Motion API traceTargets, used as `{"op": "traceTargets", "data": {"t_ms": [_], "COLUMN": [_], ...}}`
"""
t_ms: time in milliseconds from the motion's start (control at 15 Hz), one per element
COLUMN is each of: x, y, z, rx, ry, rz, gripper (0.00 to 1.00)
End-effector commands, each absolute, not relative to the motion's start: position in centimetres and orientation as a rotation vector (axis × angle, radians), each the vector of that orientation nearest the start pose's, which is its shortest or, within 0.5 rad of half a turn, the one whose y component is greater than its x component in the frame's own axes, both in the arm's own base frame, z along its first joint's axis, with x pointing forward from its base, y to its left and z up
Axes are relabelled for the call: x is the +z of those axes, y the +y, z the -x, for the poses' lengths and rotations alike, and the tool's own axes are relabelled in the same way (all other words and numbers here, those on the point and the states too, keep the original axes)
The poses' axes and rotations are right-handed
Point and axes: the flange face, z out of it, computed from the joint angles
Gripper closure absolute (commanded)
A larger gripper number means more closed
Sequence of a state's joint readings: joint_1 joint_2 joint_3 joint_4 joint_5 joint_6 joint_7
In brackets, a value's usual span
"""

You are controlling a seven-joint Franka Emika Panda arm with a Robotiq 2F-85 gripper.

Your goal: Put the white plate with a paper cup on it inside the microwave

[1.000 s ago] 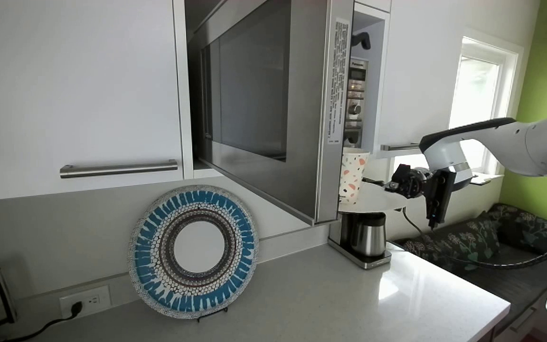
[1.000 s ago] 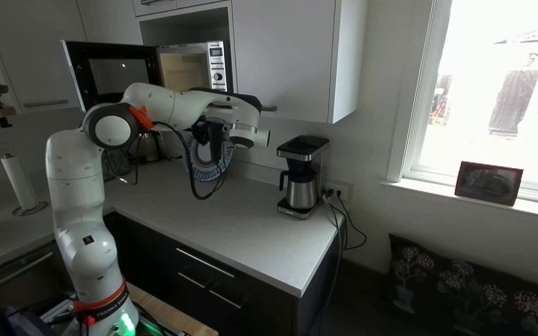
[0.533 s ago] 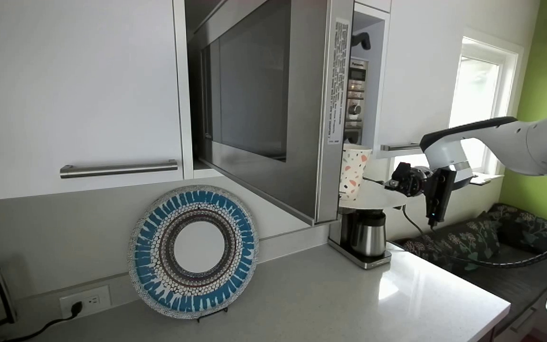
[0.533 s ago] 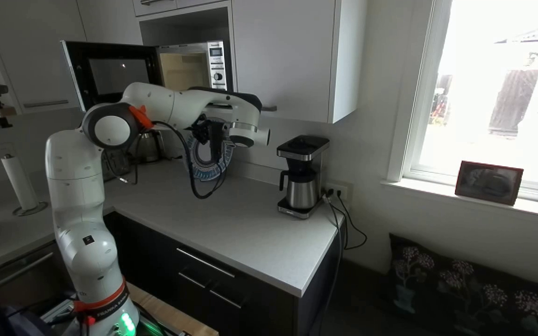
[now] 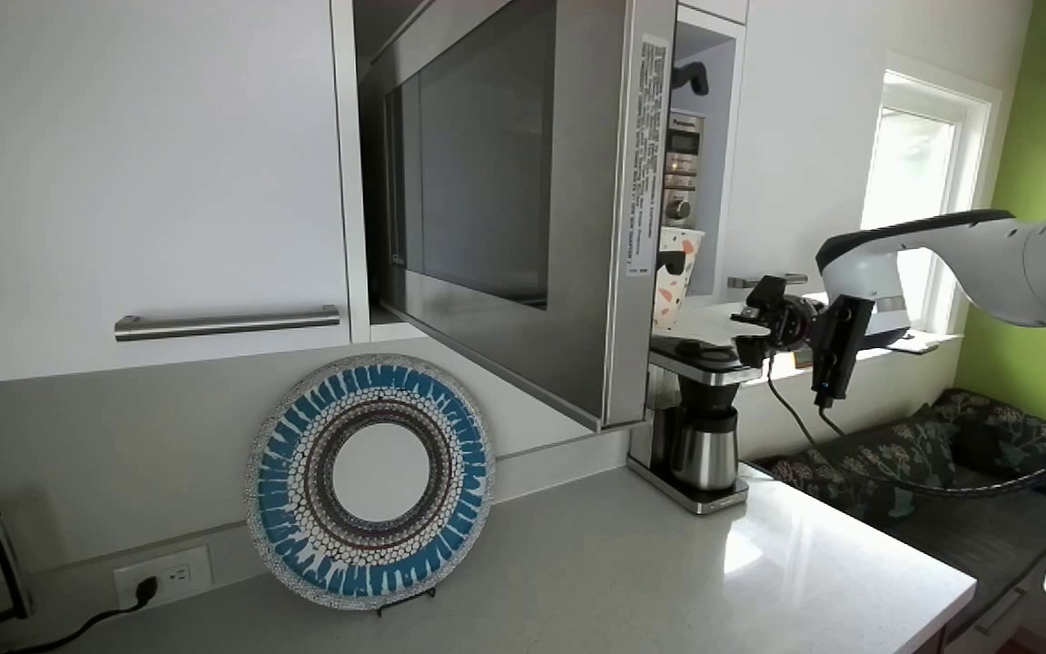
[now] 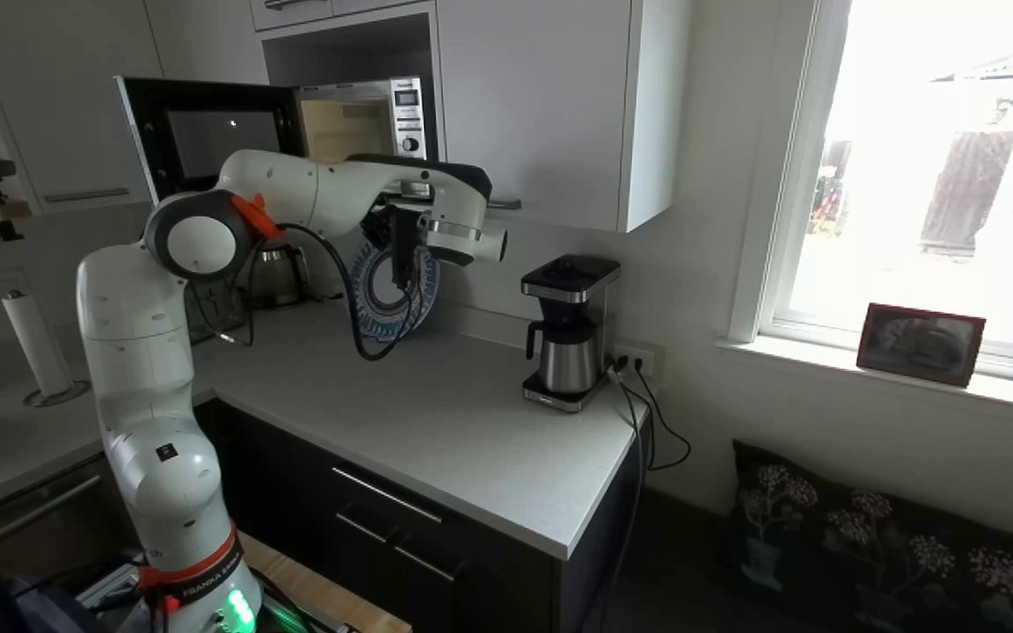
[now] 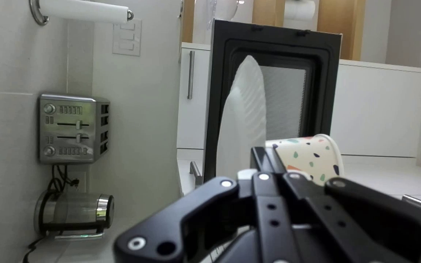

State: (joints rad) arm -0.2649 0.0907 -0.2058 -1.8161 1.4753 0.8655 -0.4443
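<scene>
- The gripper (image 7: 268, 159) was clenched on the near edge of the white plate (image 7: 241, 120), just below the centre of the wrist view and just beside the paper cup (image 7: 309, 155).
- The plate was held in the air, well above the counter (image 5: 577, 563); in an exterior view it showed right of centre, partly hidden behind the microwave door (image 5: 487, 200).
- The cup, off-white with coloured specks, stood on the plate; the wrist view showed the pair turned sideways, the cup to the right.
- The microwave (image 6: 348, 132), its door swung wide, sat in the upper left of the frame in an exterior view; plate and cup were both outside it.
- The white arm (image 5: 959, 272) reached in from the right edge of an exterior view.
- A coffee maker (image 5: 700, 445) stood on the counter, right of centre in both exterior views.
- A large blue-patterned dish (image 5: 369, 481) stood on edge, lower left of centre in an exterior view.
- A toaster (image 7: 71, 129) and a kettle (image 7: 75, 213) appeared at the left of the wrist view, also turned sideways.
</scene>
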Motion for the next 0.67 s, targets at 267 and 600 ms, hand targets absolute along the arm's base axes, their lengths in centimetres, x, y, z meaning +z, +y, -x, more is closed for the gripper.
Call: {"op": "traceTargets", "data": {"t_ms": [267, 600], "x": [61.4, 62.9], "y": [-7.9, -6.4], "z": [-51.6, -52.8], "rx": [0.07, 0.039], "ry": [-0.142, -0.071], "rz": [1.457, 1.452], "gripper": [1.0, 1.0]}}
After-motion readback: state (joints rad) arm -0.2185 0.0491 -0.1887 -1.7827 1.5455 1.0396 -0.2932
